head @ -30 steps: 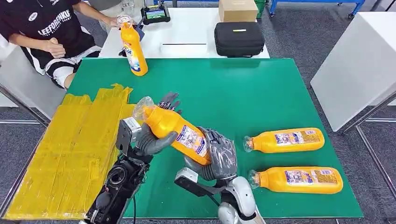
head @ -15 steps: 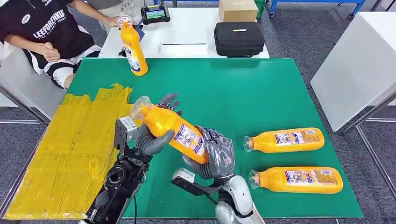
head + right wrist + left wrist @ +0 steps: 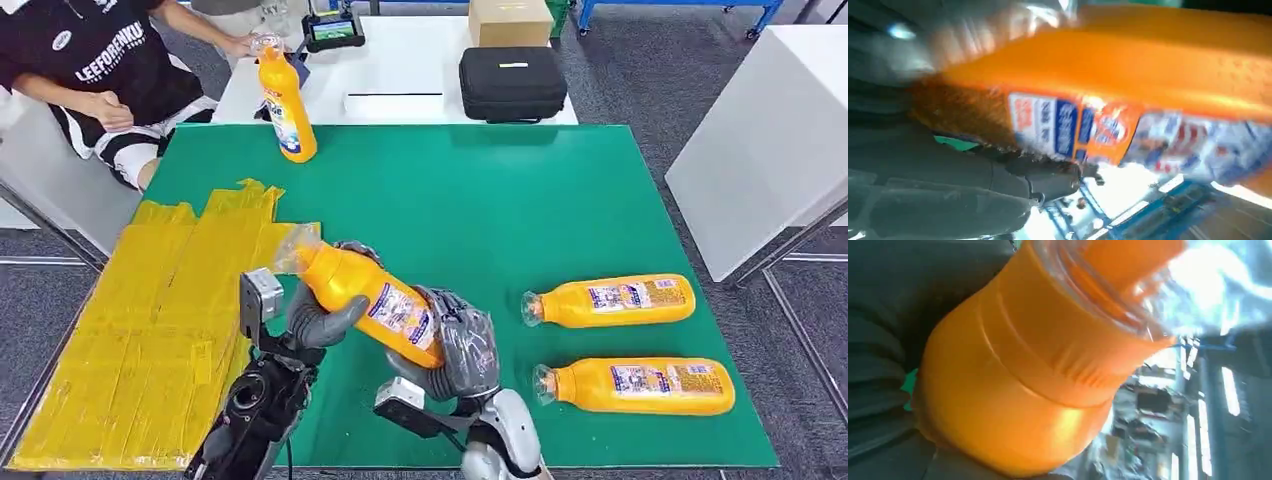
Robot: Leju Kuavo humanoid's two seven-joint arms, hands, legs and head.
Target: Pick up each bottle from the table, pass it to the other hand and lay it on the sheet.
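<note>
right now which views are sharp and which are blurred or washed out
Head view: sharp and evenly lit, the held bottle, both hands and the yellow sheet read clearly. Left wrist view: the bottle is so close it looks soft, with blown-out glare on its clear cap end. Right wrist view: motion-smeared, the bottle's label unreadable, the bright background washed out.

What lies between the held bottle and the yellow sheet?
Nothing visible. The bottle, gripped by the left hand and right hand, hangs beside the sheet, whose near part is bare.
</note>
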